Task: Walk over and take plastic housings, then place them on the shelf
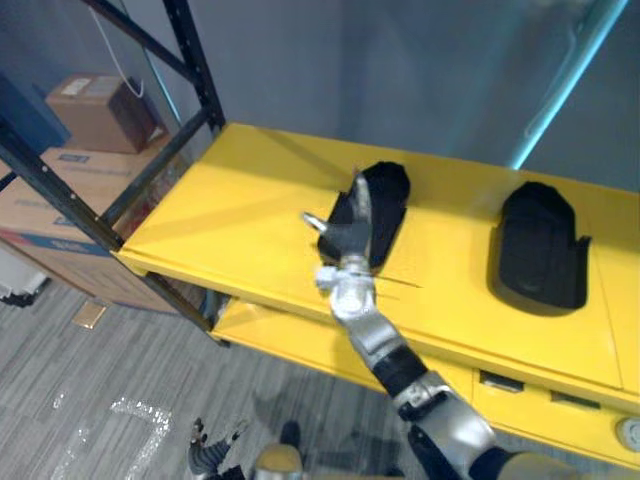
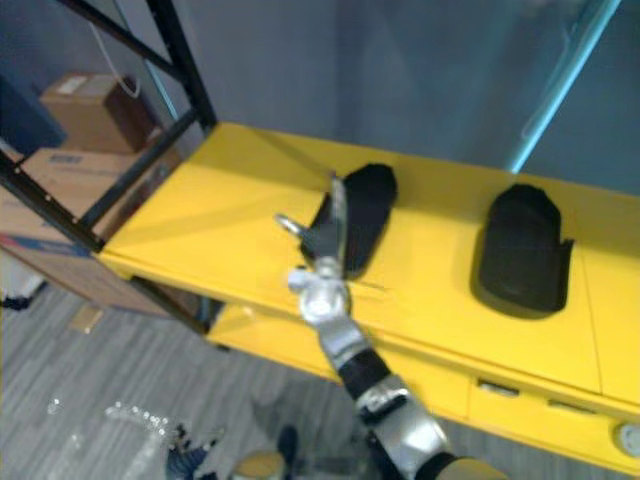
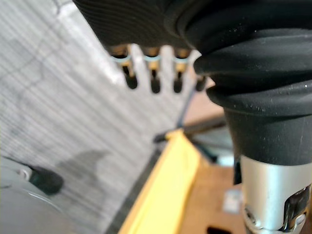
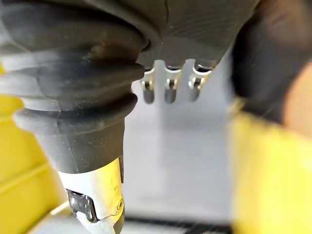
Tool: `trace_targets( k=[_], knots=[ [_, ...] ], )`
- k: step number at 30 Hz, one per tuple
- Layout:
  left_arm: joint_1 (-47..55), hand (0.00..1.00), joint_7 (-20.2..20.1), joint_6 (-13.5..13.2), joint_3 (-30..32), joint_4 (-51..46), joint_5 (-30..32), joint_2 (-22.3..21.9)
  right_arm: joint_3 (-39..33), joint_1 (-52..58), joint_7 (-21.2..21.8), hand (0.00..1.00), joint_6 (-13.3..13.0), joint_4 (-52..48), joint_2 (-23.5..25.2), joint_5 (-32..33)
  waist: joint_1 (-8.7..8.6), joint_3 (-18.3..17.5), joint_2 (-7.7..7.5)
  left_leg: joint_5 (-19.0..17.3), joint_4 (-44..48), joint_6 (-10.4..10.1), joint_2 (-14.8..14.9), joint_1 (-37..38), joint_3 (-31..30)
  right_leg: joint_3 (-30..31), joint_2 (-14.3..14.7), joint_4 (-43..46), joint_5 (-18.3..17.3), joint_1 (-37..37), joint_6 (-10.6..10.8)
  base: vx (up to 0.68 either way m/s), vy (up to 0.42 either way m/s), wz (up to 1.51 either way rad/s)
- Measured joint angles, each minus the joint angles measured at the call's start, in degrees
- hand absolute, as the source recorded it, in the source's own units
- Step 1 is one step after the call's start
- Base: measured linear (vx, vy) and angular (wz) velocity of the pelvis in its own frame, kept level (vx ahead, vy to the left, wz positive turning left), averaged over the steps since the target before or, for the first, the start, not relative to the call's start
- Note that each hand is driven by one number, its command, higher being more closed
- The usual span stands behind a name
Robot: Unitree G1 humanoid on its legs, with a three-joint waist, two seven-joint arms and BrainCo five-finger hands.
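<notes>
Black moulded plastic housing (image 1: 385,195) flat on yellow metal shelf (image 1: 230,210); second housing (image 1: 540,245) to right, well apart. Right hand (image 1: 352,232) released, fingers straight, at near-left edge of first housing; contact not discernible. Left hand (image 3: 153,80) relaxed, low over grey carpet floor (image 1: 100,400). Likely light, rigid, smooth: grip across narrow sides. Brown cardboard boxes (image 1: 95,110) far left.

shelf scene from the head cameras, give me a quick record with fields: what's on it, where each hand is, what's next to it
shelf: yellow shelf on a black frame
on shelf: two black plastic housings lying apart, left housing and right housing
right hand: right hand raised at the left housing's near side, fingers straight, open; contact cannot be told
left hand: left hand low over the grey floor, fingers relaxed, holding nothing
beside shelf: cardboard boxes behind the frame
</notes>
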Motion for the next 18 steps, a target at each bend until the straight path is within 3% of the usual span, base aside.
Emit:
trace_targets(
  k=[3, 8, 11, 14, 18],
  knots=[
    [-1.52, 0.00, -3.70, 3.28, 1.47, 2.14, -0.04, 1.45, 4.22, -0.66, 2.54, 0.00, -0.36, -2.44, -0.03, -0.17, -0.47, -0.65, -1.11, 0.00, 0.01, 0.00, 0.36, 0.20, 0.83, 1.14, 0.34, 0.00, 0.19, -0.32, -0.28, -0.01, -0.011, -0.12],
    [-2.63, 0.00, -11.89, 9.76, 2.80, 6.15, -8.41, 2.66, 8.52, -0.75, 11.43, 0.00, 0.15, -6.34, -0.04, 4.47, -1.93, -1.05, -1.73, -0.03, 0.00, 0.00, 0.62, 1.14, 2.15, 2.44, 0.47, 0.11, 0.40, -0.43, -0.57, -0.04, 0.000, -0.16],
    [-2.61, 0.00, -14.27, 11.73, 3.92, 9.03, -11.44, 3.12, 12.69, -0.77, 15.32, 0.00, 2.71, -6.72, -0.04, 6.93, -2.48, -1.18, -1.56, 0.01, 0.03, 0.05, 0.70, 1.33, 2.53, 2.77, 0.50, 0.25, 0.53, -0.49, -0.72, -0.04, 0.003, -0.07],
    [-3.19, 0.00, -14.85, 12.50, 3.87, 10.60, -12.92, 3.48, 15.66, -0.79, 17.28, 0.00, 6.29, -6.65, -0.02, 7.77, -2.50, -0.49, -0.57, -1.12, 3.63, 0.51, 0.81, -1.37, 1.80, 2.81, 0.10, 2.70, 0.17, -2.35, -1.13, -0.02, 0.013, 0.06],
    [-5.51, 0.00, -16.96, 12.49, 3.33, 10.61, -13.70, 2.60, 15.31, -1.26, 17.55, 0.00, 7.84, -6.67, -0.05, 7.59, -2.61, 4.08, 1.90, -4.22, 12.31, 1.09, 1.43, -6.44, 1.18, 3.38, -0.78, 8.44, -1.59, -6.18, -1.37, -0.13, 0.037, 0.00]
  ],
)
